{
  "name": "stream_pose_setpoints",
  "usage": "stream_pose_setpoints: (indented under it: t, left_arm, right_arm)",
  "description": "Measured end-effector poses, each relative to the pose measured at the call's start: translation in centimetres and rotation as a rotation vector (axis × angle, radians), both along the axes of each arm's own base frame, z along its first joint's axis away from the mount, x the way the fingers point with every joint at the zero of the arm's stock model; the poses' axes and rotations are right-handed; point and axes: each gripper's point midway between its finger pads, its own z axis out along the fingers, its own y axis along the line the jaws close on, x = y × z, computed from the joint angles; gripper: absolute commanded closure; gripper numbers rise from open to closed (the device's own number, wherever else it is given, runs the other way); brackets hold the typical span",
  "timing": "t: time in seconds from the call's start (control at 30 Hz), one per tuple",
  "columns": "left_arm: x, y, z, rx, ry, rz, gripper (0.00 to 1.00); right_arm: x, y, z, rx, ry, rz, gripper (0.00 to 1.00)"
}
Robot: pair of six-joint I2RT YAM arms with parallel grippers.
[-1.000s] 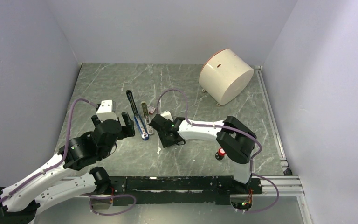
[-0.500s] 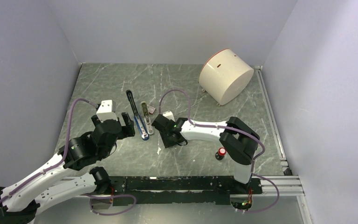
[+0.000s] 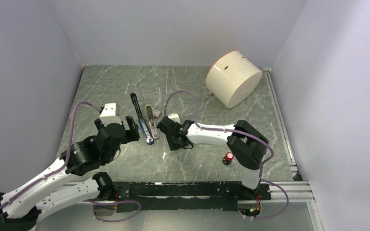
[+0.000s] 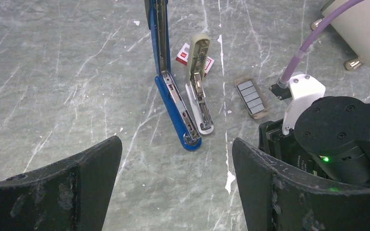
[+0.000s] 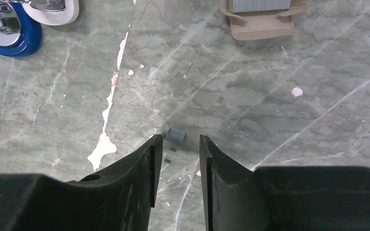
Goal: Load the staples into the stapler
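The blue stapler [image 4: 173, 113] lies open on the table, its black arm stretched away; it also shows in the top view [image 3: 143, 126]. The pinkish-red and white staples box [image 4: 185, 54] lies partly behind a beige-olive bar [image 4: 198, 72]. A brown tray of grey staples blocks [image 4: 250, 97] lies to its right and shows in the right wrist view [image 5: 260, 14]. A small grey staple piece [image 5: 176, 136] lies on the table at my right gripper's [image 5: 179, 139] tips. That gripper's jaws stand a narrow gap apart, with nothing between them. My left gripper [image 4: 176, 192] is wide open and empty, just short of the stapler.
A large white round container [image 3: 233, 78] lies at the back right. A small red-capped black knob [image 3: 229, 157] stands by the right arm's elbow. A metal rail [image 3: 279, 120] runs along the table's right edge. Grey walls close the left, back and right.
My right gripper has closed slightly. The left arm, the stapler and the box have not moved.
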Motion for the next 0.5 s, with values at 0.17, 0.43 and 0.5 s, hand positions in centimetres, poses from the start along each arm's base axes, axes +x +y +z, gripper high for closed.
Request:
stream_pose_setpoints:
  t: [0.17,0.43,0.5]
  left_arm:
    - [0.00,0.00,0.00,0.000,0.000,0.000,0.11]
    - [0.00,0.00,0.00,0.000,0.000,0.000,0.11]
    - [0.00,0.00,0.00,0.000,0.000,0.000,0.11]
  right_arm:
    - [-0.18,0.34,-0.32,0.013,0.016,-0.010,0.55]
    - [0.06,0.74,-0.56,0.019,0.019,-0.036,0.60]
    - [0.22,0.84,-0.56,0.016,0.017,-0.044,0.64]
